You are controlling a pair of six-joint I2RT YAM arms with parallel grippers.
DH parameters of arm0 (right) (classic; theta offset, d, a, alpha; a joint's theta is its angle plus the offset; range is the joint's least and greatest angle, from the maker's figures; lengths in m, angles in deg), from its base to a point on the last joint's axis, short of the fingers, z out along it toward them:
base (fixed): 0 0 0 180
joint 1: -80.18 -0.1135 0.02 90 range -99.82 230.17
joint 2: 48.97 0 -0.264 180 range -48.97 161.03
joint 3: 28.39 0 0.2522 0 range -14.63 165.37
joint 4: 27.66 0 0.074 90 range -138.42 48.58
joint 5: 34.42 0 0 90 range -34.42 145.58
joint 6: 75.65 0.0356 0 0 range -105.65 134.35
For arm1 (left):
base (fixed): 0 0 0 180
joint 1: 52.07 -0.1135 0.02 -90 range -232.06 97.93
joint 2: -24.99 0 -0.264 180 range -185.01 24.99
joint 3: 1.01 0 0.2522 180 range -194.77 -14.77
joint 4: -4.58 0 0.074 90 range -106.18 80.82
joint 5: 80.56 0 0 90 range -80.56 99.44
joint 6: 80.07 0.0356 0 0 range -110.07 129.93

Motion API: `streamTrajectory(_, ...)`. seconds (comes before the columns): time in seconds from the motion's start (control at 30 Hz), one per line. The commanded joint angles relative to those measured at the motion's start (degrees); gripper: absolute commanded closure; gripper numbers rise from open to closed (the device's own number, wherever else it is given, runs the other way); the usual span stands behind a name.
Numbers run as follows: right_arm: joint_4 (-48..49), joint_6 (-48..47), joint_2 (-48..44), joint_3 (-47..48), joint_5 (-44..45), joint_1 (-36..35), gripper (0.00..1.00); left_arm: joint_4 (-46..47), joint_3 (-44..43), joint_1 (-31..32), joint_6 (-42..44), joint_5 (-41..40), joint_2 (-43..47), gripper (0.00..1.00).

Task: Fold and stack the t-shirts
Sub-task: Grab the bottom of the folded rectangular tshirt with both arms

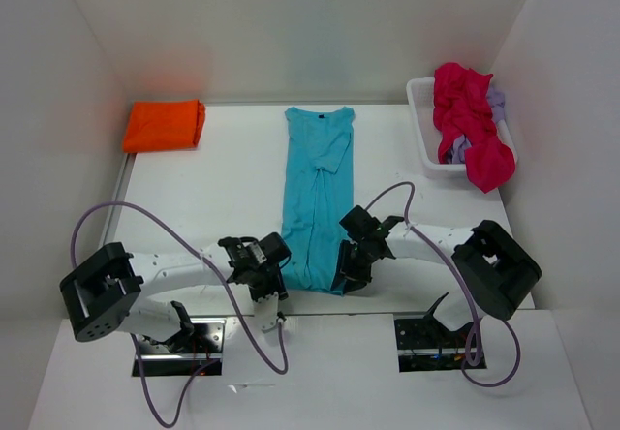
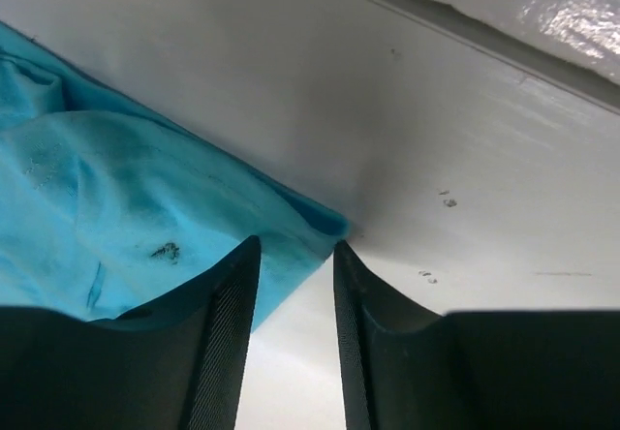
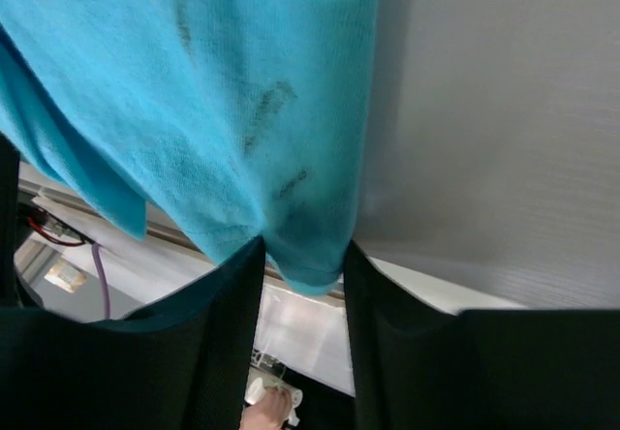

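Observation:
A turquoise t-shirt lies folded into a long strip down the middle of the table, collar at the far end. My left gripper is at its near left corner. In the left wrist view the shirt lies flat, and its corner spans the narrow gap of that gripper, touching both tips. My right gripper is at the near right corner. In its wrist view that gripper is closing on a bunch of the shirt. An orange t-shirt lies folded at the far left.
A white basket stands at the far right against the wall. It holds a crumpled magenta t-shirt that spills over its near rim and a lavender t-shirt under it. White walls close in three sides of the table. Purple cables loop by both arm bases.

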Motion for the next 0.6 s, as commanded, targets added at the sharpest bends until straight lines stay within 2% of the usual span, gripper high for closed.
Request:
streamTrajectory(0.0,-1.6,-1.1,2.3,-3.4,4.7,-0.8,0.61,-5.7,-0.3,0.4,0.0,4.0,-3.0,0.56)
streamTrajectory(0.03,-1.6,-1.1,2.3,-3.4,4.7,-0.8,0.64,-6.2,-0.9,0.4,0.0,4.0,-3.5,0.56)
streamTrajectory(0.07,-1.6,-1.1,2.3,-3.4,4.7,-0.8,0.69,-6.2,-0.9,0.4,0.0,4.0,-4.1,0.67)
streamTrajectory(0.1,-1.1,-1.1,2.3,-3.4,4.7,-0.8,0.77,-6.2,-1.8,0.4,0.0,4.0,-5.4,0.74)
streamTrajectory(0.17,-1.1,-1.1,2.3,-3.4,4.7,-0.8,0.86,-6.9,-2.7,0.4,-0.7,4.0,-6.1,0.88)
streamTrajectory(0.23,-1.1,-1.1,2.3,-3.4,4.7,-0.8,0.96,-6.9,-2.7,0.4,-2.1,4.0,-6.1,0.98)
streamTrajectory(0.3,-1.1,-1.1,2.3,-3.4,4.7,-0.8,1.00,-6.3,-2.7,0.4,-3.1,4.0,-6.1,1.00)
streamTrajectory(0.43,-2.3,-1.6,1.2,-3.4,5.2,-0.8,1.00,-6.3,-2.7,0.4,-5.1,4.0,-5.5,1.00)
streamTrajectory(0.57,-5.1,-1.6,-1.7,-2.2,5.2,-0.8,1.00,-11.1,-7.8,0.4,-12.3,7.1,-4.8,1.00)
